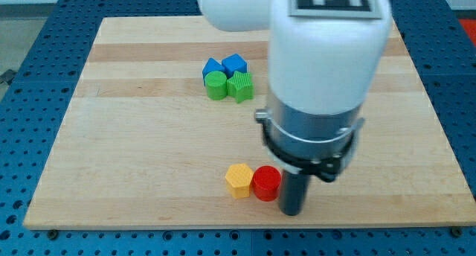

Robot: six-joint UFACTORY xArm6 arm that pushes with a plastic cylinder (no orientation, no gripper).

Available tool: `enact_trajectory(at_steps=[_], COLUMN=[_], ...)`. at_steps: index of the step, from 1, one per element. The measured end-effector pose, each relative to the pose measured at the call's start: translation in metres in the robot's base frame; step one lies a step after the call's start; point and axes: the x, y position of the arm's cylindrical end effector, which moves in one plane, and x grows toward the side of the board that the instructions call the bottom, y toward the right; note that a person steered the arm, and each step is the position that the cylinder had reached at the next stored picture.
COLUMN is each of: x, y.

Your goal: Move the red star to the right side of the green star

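Camera view takes in a pale wooden board (134, 137) with lengthwise grain bands, lying on a blue perforated surface (22, 137) that frames it on all sides. The one red block (266, 184) on show sits near the board's 6 o'clock edge. From here its top reads round and smooth, and I cannot make out star points on it. It touches a yellow block (239, 180) with a faceted, roughly hexagonal outline at its 9 o'clock. My tip (291, 212), the blunt end of a dark matte rod, stands just beside the red block at about its 4 o'clock; whether they touch I cannot tell. No claw opening can be told, since the arm ends in that plain rod. The green star (241, 86), ribbed along its sides, lies well apart toward 12 o'clock in a tight cluster, with a green cylinder (216, 85) against its 9 o'clock side and two blue blocks (213, 68) (234, 63) with angled tops behind them. Bare wood stretches wide toward 9 o'clock of both groups and between them. At 3 o'clock of the green star the glossy white arm housing (327, 55) and its grey collar (312, 129) cover the board.
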Motion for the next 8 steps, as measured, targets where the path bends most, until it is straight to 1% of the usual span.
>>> enact_trajectory(at_steps=[1, 3, 4, 5, 6, 8], x=[-0.046, -0.182, -0.246, -0.291, -0.287, -0.227], y=[0.069, 0.173, 0.206, 0.202, 0.179, 0.114])
